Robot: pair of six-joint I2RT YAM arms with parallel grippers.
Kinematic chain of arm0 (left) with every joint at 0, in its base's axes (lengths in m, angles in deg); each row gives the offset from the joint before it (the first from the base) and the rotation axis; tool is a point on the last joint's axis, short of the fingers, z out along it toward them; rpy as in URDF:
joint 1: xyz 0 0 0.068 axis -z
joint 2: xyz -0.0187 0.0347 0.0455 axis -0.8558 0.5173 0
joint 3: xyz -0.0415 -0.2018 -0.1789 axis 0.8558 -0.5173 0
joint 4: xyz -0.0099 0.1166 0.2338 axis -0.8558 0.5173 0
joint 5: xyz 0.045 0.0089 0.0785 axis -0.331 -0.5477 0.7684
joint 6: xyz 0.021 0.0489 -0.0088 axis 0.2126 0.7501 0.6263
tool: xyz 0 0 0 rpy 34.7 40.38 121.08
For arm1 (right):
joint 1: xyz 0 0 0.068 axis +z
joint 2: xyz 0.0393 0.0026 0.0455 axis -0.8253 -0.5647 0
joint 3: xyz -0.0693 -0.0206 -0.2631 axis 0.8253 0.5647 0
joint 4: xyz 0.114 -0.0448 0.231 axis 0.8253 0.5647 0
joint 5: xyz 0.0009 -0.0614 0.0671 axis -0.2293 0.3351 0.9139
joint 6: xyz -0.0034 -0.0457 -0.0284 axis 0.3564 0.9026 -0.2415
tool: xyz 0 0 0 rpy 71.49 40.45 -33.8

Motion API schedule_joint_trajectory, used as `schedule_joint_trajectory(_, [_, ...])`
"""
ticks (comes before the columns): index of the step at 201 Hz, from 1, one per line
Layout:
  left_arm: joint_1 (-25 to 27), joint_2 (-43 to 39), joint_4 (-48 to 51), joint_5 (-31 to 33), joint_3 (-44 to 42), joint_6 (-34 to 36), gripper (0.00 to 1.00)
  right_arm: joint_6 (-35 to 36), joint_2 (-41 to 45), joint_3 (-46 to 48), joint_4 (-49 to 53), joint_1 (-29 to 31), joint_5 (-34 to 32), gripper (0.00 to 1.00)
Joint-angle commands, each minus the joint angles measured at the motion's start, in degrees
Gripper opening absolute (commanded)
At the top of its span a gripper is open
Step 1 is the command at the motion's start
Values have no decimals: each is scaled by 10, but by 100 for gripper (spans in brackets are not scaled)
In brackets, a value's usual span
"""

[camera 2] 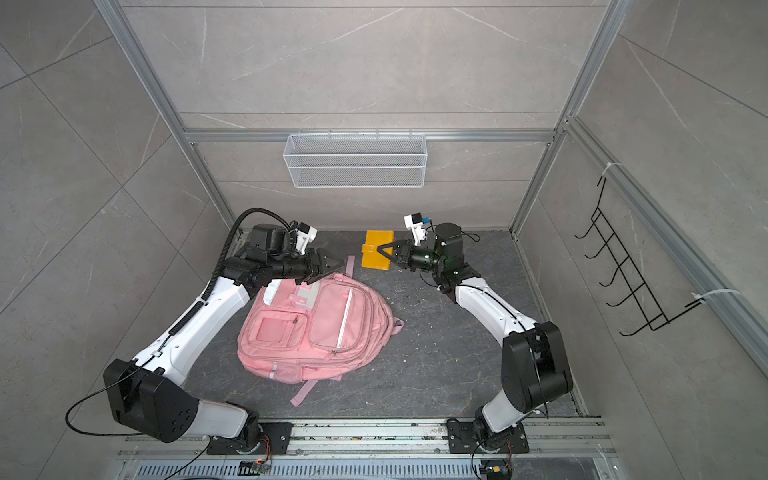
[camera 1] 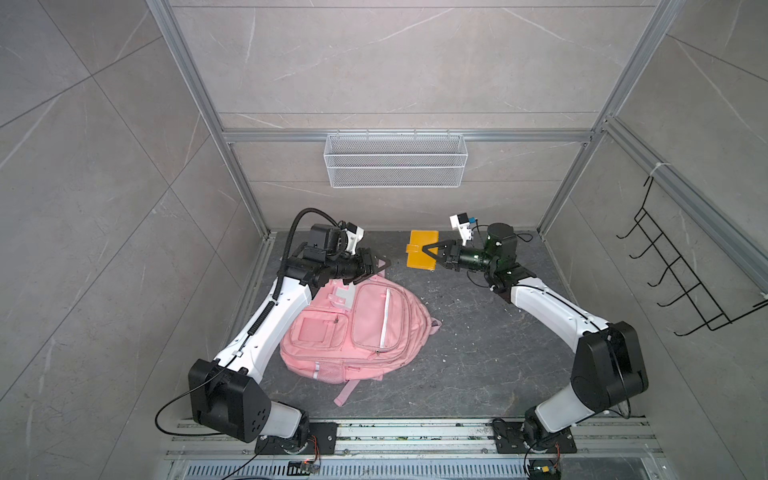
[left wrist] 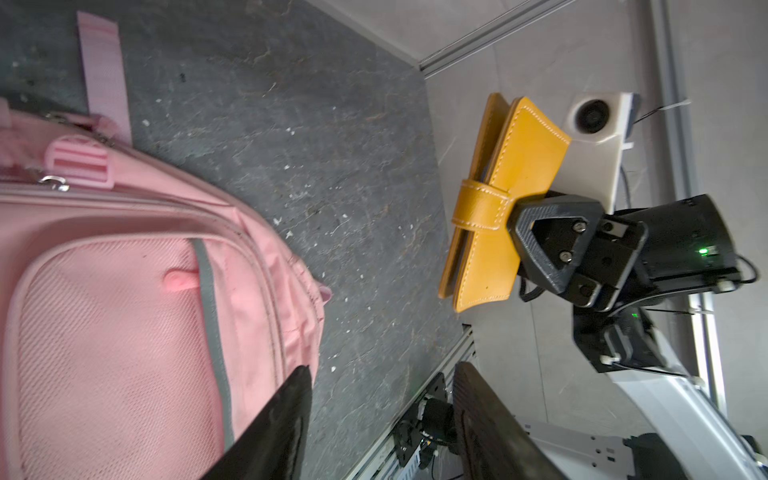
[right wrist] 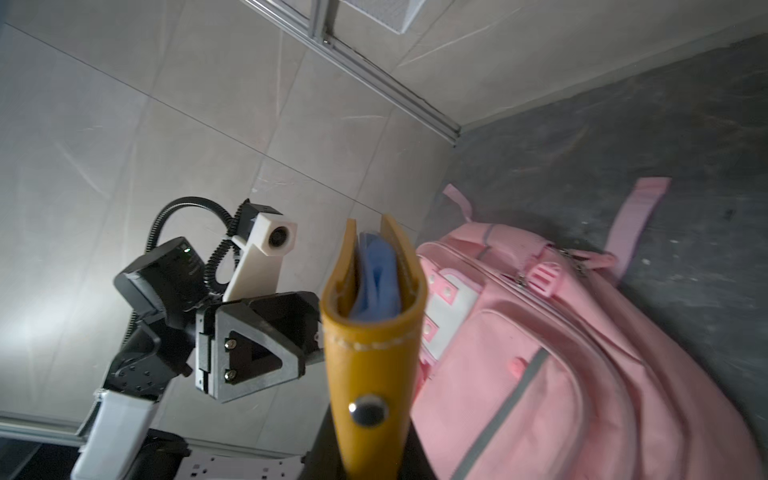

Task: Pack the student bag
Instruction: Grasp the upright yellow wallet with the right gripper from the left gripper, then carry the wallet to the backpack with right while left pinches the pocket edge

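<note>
Right tool is clamped on a yellow case, held clear of the bench. Left tool is parted and empty, near the top end of the student bag, which is laid front-up on the bench with its pockets apparently zipped. No packing is judged done.

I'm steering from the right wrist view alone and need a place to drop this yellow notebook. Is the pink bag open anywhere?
Observer: In both top views the student bag lies flat, front up, with no open mouth showing. Its front zips look shut.
Operator: Is the left gripper pulling on it?
Observer: No. The left wrist view shows the left gripper with jaws apart and nothing between them, near the bag's far end.
Operator: Where do I hold the notebook?
Observer: The right gripper clamps the yellow notebook at its edge, beside its strap.
</note>
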Motion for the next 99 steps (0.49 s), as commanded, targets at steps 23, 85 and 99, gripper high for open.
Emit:
schedule_joint_trajectory(23, [5,-13,27,31,-81,18,57,128,40,19,210,-1,-83,0])
schedule_joint_trajectory(85, [21,49,-31,7,-137,16,48,118,61,77,232,-2,-126,0])
schedule_joint_trajectory(99, [31,68,-33,7,-134,18,48,117,61,81,232,-2,-128,0])
